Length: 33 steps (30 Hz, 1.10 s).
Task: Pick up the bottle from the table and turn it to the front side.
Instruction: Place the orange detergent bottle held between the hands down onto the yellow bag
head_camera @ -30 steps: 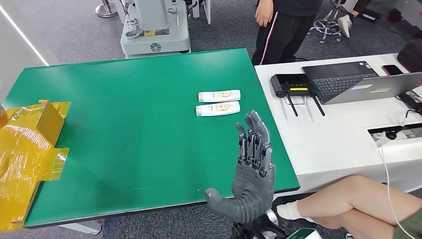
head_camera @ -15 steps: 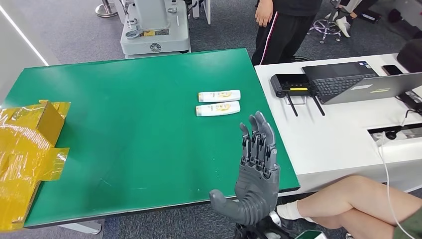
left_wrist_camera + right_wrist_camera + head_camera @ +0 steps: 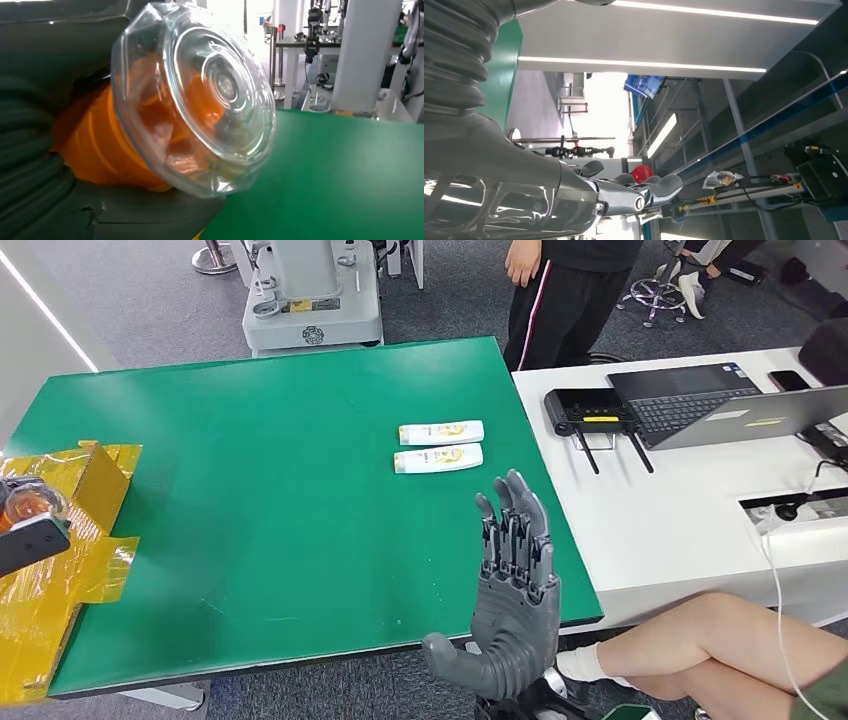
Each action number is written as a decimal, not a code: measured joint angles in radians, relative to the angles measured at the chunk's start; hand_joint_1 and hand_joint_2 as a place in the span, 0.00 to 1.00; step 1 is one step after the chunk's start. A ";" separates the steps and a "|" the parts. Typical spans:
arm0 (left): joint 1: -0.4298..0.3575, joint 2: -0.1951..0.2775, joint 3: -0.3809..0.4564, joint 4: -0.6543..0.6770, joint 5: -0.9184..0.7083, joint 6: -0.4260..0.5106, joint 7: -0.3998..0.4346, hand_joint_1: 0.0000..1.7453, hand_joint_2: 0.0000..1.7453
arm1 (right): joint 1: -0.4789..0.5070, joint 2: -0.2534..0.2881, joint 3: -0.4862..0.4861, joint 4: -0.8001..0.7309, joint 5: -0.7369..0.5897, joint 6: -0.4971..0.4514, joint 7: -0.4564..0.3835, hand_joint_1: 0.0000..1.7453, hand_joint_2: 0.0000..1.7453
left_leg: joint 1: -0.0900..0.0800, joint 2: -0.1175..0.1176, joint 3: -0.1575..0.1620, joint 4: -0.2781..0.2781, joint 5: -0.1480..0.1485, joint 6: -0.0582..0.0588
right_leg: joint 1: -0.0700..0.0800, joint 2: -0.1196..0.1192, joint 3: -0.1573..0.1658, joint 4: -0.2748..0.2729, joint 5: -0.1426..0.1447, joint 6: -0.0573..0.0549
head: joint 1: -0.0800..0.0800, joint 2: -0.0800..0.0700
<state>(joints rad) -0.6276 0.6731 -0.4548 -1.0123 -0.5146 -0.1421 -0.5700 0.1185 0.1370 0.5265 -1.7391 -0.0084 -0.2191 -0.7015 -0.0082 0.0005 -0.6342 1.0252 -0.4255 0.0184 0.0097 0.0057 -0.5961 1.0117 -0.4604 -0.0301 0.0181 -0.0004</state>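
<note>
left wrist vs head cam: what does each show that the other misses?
Left wrist alone: the clear faceted cap of the orange bottle, close up, held in the left hand.
Head alone: the right hand, open and upright, two white tubes lying side by side, a laptop on the white desk, the yellow box.
Both: the green table and the bottle.

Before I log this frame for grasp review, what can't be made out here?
- Held bottle: its front label, since the left wrist view faces its clear cap.
- Left robot hand: cut off by the head view's edge; its grip is mostly hidden behind the bottle.
- White tubes on the green table: print too small to read.
- Right robot hand: open, but its back is unseen in the head view.
</note>
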 joint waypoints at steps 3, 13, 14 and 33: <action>0.009 -0.043 -0.008 0.078 -0.040 0.053 -0.024 1.00 1.00 | 0.001 0.001 -0.003 0.000 0.000 0.014 0.000 0.00 1.00 | 0.000 0.000 0.000 0.000 0.000 0.000 | 0.000 0.000 0.000 0.000 0.000 0.000 | 0.000 0.000; 0.046 -0.171 -0.005 0.263 -0.084 0.280 -0.105 1.00 1.00 | 0.002 0.003 -0.006 0.002 -0.004 0.021 0.000 0.00 1.00 | -0.001 -0.002 0.000 0.000 0.000 0.000 | -0.001 -0.002 0.001 0.000 0.000 0.000 | 0.000 0.000; 0.048 -0.191 -0.004 0.285 -0.095 0.306 -0.113 1.00 1.00 | 0.001 0.003 -0.006 0.002 -0.005 0.021 0.000 0.00 1.00 | -0.001 -0.003 0.001 0.000 0.000 0.000 | -0.001 -0.003 0.002 0.000 0.000 0.000 | 0.000 0.000; 0.025 -0.380 0.015 0.518 -0.190 0.497 -0.109 1.00 1.00 | -0.018 0.009 -0.005 0.021 -0.019 0.067 0.000 0.00 1.00 | -0.005 -0.012 0.021 -0.004 -0.001 -0.001 | -0.004 -0.012 0.023 0.000 -0.006 0.001 | -0.001 0.000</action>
<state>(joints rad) -0.6029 0.2935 -0.4403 -0.4945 -0.7046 0.3545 -0.6792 0.1010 0.1455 0.5211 -1.7185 -0.0271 -0.1516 -0.7015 -0.0128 -0.0120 -0.6129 1.0215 -0.4266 0.0174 0.0057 -0.0067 -0.5728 1.0119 -0.4662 -0.0294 0.0175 -0.0004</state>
